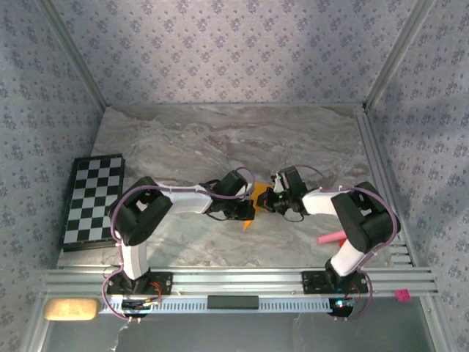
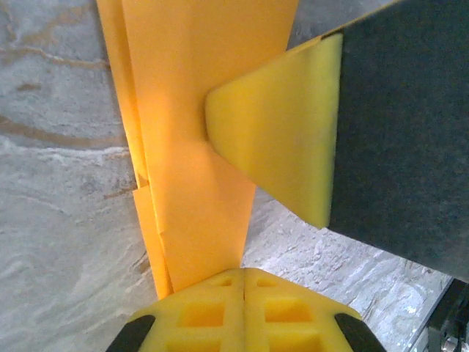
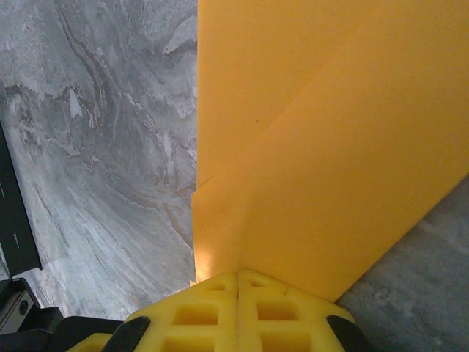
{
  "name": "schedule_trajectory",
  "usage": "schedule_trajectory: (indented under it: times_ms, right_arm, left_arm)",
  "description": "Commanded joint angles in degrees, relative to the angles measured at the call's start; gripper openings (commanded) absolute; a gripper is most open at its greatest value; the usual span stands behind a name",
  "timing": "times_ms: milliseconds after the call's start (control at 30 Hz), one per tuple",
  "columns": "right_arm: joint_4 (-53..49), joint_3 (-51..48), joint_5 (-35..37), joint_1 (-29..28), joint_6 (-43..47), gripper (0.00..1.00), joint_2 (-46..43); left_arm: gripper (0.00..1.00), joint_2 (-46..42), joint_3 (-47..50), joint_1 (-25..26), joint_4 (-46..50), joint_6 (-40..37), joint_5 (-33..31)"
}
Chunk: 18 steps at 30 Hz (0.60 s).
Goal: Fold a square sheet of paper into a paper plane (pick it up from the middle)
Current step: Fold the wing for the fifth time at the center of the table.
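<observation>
Closest to us in the left wrist view, the left gripper (image 2: 243, 273) has its two yellow finger pads (image 2: 201, 315) pressed together on the lower edge of the paper (image 2: 198, 110). The paper is orange-yellow and folded into overlapping layers. Another yellow finger (image 2: 286, 139) on a dark body lies against the paper's side. In the right wrist view the right gripper (image 3: 238, 273) is likewise closed on the paper (image 3: 330, 147), whose stepped layers fan up from the pads. From above, the paper (image 1: 256, 202) sits between the left gripper (image 1: 240, 209) and the right gripper (image 1: 272, 199), near the middle of the marble table (image 1: 220, 139). We see a chequered board (image 1: 91, 199) at the far left and a pink stick (image 1: 331, 237) at the right.
</observation>
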<state>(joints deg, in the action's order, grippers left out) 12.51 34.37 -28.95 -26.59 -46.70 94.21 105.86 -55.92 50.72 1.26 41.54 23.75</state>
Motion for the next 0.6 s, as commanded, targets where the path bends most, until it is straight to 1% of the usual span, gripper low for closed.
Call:
schedule_trajectory:
  times_ms: [0,200,400,567]
  right_arm:
    - [-6.71,-2.47,6.66,0.36,0.33,0.00,2.72]
    - [-6.71,-2.68,6.67,0.40,0.33,0.00,2.61]
    - [-5.61,-3.14,6.37,0.44,-0.11,0.00,2.55]
    - [-5.53,-2.94,5.69,0.83,-0.10,0.00,1.77]
  left_arm:
    - [0.00,-1.38,-0.42,0.26,-3.39,1.34,0.24]
    - [0.00,-0.45,-1.98,0.27,-4.16,1.56,0.57]
    - [0.00,2.31,-3.13,0.26,-0.64,0.35,-2.97]
    - [0.00,2.67,-0.62,1.00,1.55,0.34,-4.84]
